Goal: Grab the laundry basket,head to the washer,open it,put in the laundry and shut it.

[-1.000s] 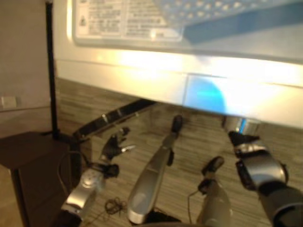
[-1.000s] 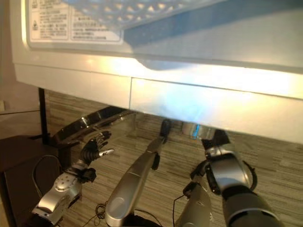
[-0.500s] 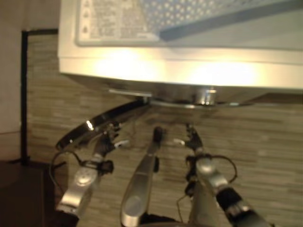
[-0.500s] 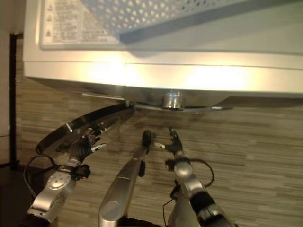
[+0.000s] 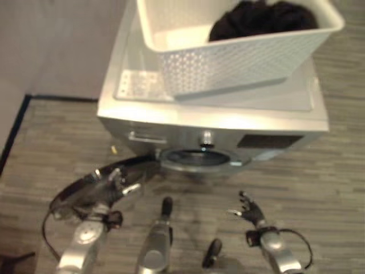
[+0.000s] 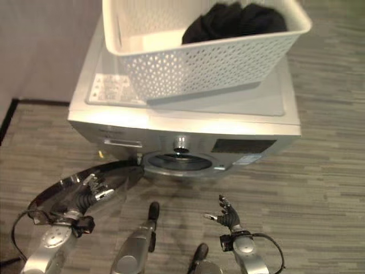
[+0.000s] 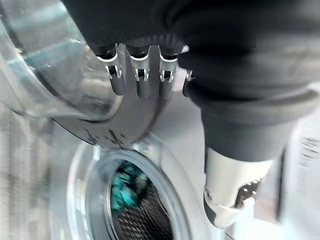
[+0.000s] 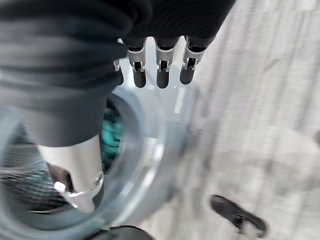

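A white perforated laundry basket (image 6: 205, 57) stands on top of the silver washer (image 6: 239, 123) with dark laundry (image 6: 234, 20) piled in it. The washer's round glass door (image 6: 63, 191) hangs wide open, swung out to the left. My left hand (image 6: 90, 193) hovers over the door's inner side with relaxed fingers (image 7: 137, 80). The drum opening (image 5: 197, 158) faces me, and something teal (image 7: 125, 187) lies inside it. My right hand (image 6: 229, 216) hovers open in front of the washer, below the opening, touching nothing; its fingers (image 8: 157, 70) are straight.
Grey striped wood-look flooring (image 5: 319, 188) surrounds the washer. A plain wall (image 5: 51, 45) runs behind and to the left of it, with a dark skirting strip (image 5: 14, 128) at its foot. There is open floor to the right of the washer.
The camera has pulled back and up, so the washer's top and the basket now show. My right hand has come away from the washer's front. My left hand stays at the door.
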